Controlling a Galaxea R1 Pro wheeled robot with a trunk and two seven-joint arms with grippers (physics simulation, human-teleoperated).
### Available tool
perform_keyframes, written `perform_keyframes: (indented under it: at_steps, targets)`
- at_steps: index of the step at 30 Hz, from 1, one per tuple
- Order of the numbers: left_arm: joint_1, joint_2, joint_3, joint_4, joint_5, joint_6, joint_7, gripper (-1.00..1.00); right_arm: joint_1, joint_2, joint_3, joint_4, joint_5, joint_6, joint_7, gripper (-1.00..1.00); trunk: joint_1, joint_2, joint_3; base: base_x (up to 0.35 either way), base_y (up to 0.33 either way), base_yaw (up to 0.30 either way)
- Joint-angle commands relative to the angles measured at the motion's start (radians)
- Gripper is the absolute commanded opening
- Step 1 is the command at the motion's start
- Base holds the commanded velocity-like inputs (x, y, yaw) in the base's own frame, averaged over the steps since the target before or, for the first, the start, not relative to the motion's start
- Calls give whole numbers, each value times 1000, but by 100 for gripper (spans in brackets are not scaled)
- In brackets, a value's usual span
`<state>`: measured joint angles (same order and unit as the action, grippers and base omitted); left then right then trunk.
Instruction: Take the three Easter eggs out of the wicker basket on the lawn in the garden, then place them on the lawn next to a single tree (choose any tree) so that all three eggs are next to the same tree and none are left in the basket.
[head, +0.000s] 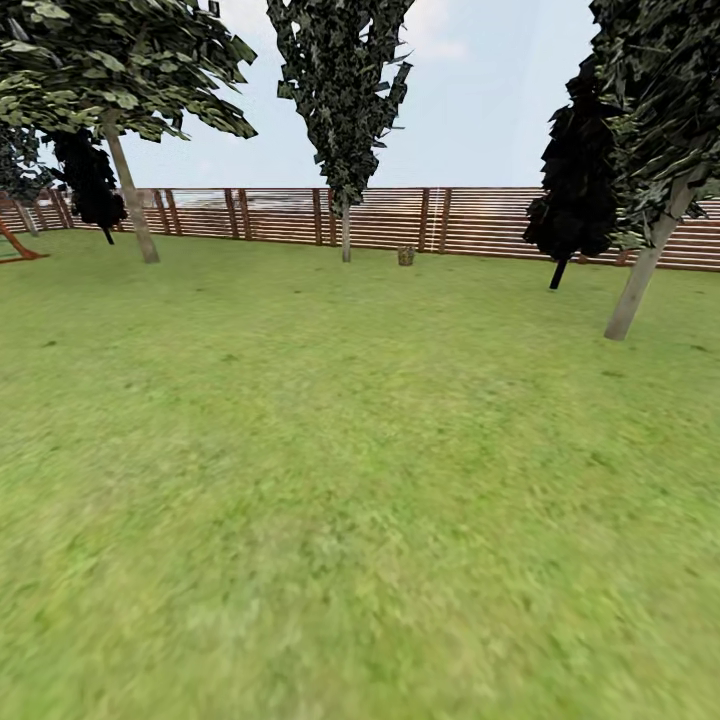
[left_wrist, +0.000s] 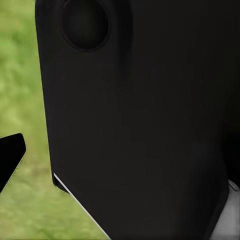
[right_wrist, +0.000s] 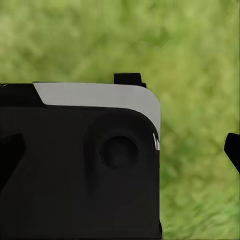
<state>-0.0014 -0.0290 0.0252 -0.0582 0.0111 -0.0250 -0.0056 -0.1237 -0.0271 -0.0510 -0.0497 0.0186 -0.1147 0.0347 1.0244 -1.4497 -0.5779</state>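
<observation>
While I face across the garden, the lawn (head: 360, 480) takes up most of what my head camera sees, a wide stretch of mottled green grass running back to a brown slatted fence (head: 480, 220) under a pale sky. Several trees stand along that far side. One with a pale leaning trunk (head: 132, 195) is at the left, a slim one (head: 346, 232) stands near the middle just in front of the fence, and another pale leaning trunk (head: 645, 270) rises at the right, with a dark, almost black tree (head: 575, 190) beside it. At the far left edge a bit of a reddish wooden frame (head: 15, 248) shows on the grass. The wicker basket (head: 406, 256) is a tiny brown shape far off, on the grass close to the fence and just to the right of the middle tree; it is too small for me to make out any eggs in it.

My left wrist camera is mostly blocked by a black part of my own body (left_wrist: 145, 120), with grass at the side. My right wrist camera shows a black and grey panel (right_wrist: 80, 165) over grass. I cannot tell how either of my claws is set, spread or pressed together.
</observation>
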Motion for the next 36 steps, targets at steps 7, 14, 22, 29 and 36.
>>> perform_keyframes:
  at_steps: [7, 14, 22, 29, 36]
  targets:
    - [0, 0, 2, 0, 1, -2, 0, 100, -1, -1, 1, 29, 11, 5, 3, 100, 1, 0, -1, 337, 0, 0]
    - [0, 0, 2, 0, 1, -2, 0, 100, -1, 1, 11, 34, 22, -5, -1, 100, 1, 0, -1, 337, 0, 0]
    - [0, 0, 2, 0, 1, -3, 0, 100, 1, 1, 10, 34, 14, -7, 1, 100, 1, 0, -6, 337, 0, -148]
    - [0, 0, 2, 0, 1, -2, 1, 100, 1, 2, 10, 34, 18, -6, 1, 100, 1, 0, -14, 336, 0, -184]
    - [0, 0, 2, 0, 1, -3, 1, 100, 1, 2, 10, 34, 18, -8, 1, 100, 1, 0, -15, 337, 0, -21]
